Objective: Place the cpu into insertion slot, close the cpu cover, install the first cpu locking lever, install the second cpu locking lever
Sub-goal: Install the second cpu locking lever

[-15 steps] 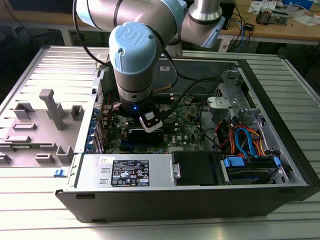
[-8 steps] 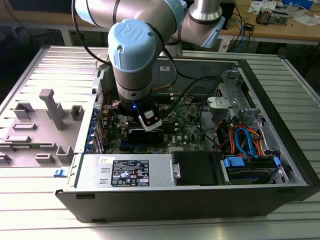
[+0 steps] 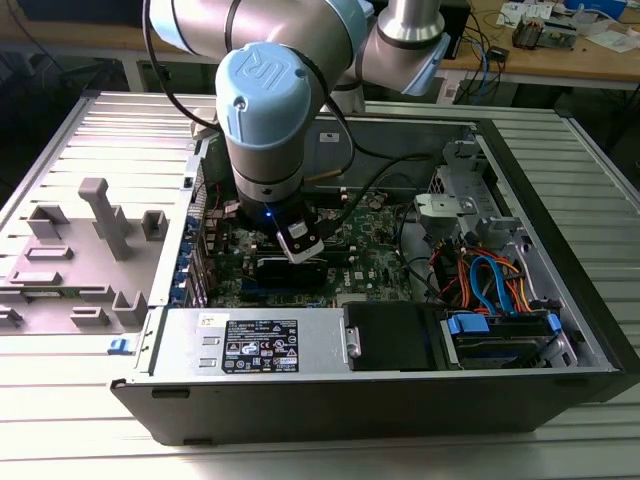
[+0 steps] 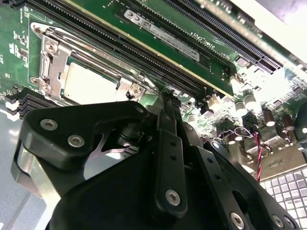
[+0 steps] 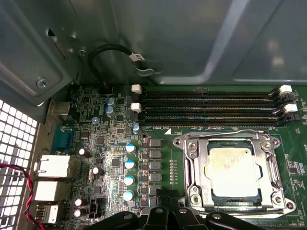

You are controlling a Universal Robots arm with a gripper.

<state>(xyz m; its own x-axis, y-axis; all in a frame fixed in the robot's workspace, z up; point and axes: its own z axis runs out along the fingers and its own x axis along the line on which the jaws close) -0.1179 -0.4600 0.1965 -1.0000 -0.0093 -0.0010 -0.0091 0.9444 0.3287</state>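
The cpu lies flat in the insertion slot on the green motherboard; its dull silver top also shows in the second wrist view. The cpu cover lies down around the chip, its silvery frame against the socket. One thin wire locking lever runs along the socket's edge beside the RAM slots, another along an adjoining side. My gripper is shut with nothing in it. Its tip hovers just off a corner of the socket. In the exterior view the gripper reaches down into the case.
Long black RAM slots run beside the socket, one holding a green memory module. The open computer case has a drive bay with blue and orange cables at the exterior view's right. A grey fixture tray lies to its left.
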